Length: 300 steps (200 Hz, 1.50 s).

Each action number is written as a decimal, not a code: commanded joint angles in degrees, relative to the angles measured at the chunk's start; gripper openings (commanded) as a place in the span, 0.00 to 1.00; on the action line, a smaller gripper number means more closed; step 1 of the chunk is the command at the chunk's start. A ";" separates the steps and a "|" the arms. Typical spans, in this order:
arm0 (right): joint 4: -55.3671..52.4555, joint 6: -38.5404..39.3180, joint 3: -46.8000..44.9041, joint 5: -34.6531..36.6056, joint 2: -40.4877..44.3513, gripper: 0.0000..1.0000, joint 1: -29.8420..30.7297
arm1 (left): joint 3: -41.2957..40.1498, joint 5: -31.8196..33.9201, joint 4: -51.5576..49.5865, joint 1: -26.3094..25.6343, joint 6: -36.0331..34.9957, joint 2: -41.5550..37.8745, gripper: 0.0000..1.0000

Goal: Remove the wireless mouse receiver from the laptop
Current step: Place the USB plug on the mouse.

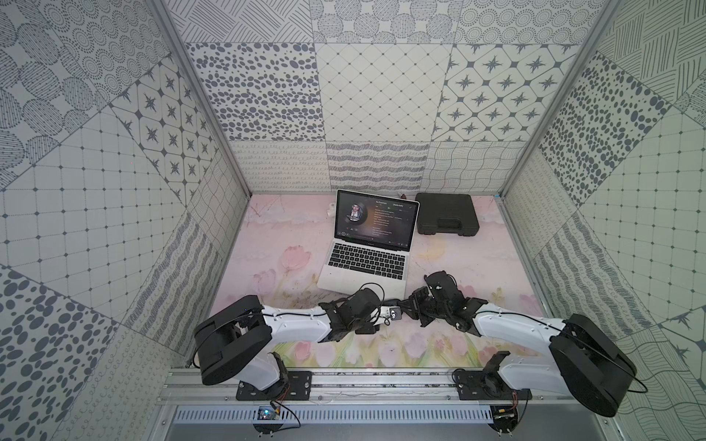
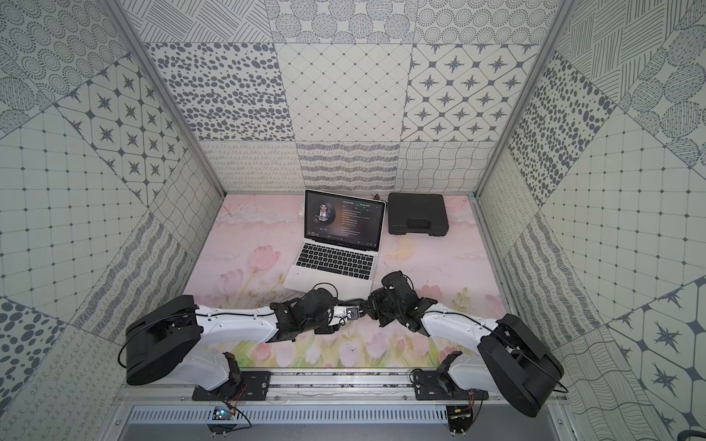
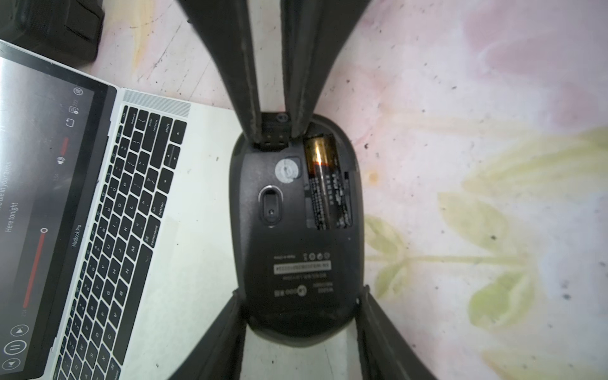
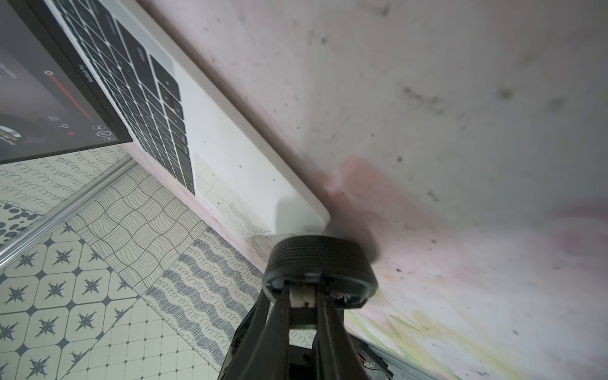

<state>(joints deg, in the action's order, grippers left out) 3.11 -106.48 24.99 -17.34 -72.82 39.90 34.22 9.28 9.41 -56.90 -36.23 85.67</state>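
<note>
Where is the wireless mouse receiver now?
In the left wrist view, the receiver is pinched by the right gripper at the slot of the upturned mouse, beside the battery, off the laptop.

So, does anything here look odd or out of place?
Yes: the mouse is upside down in the left gripper, its battery bare with no cover on. The right gripper pinches the receiver at the mouse's end, not in the laptop.

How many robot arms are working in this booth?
2. The left arm reaches in from the near left, clamping the mouse; the right arm comes from the near right, pinching the wireless mouse receiver at the mouse's end. None seem hidden.
</note>
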 commanded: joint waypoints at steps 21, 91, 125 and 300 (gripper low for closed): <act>-1.37 2.15 1.46 -3.29 -3.13 0.07 0.85 | 0.06 -6.01 2.48 -0.61 -1.13 0.55 0.16; -2.24 2.84 1.85 -3.66 -4.00 0.08 0.90 | -1.23 -6.58 5.25 -0.55 -1.45 -1.70 0.12; -2.35 2.94 1.91 -3.64 -3.86 0.08 0.89 | -1.94 -7.34 6.28 -0.59 -1.54 -3.57 0.12; -3.52 5.65 4.17 -6.00 -6.06 0.34 1.37 | -2.24 -8.61 7.06 -1.02 -2.09 -3.74 0.11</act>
<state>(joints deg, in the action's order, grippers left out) 1.39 -102.04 28.60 -21.50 -77.58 40.60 31.77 6.57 9.89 -57.39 -36.32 82.00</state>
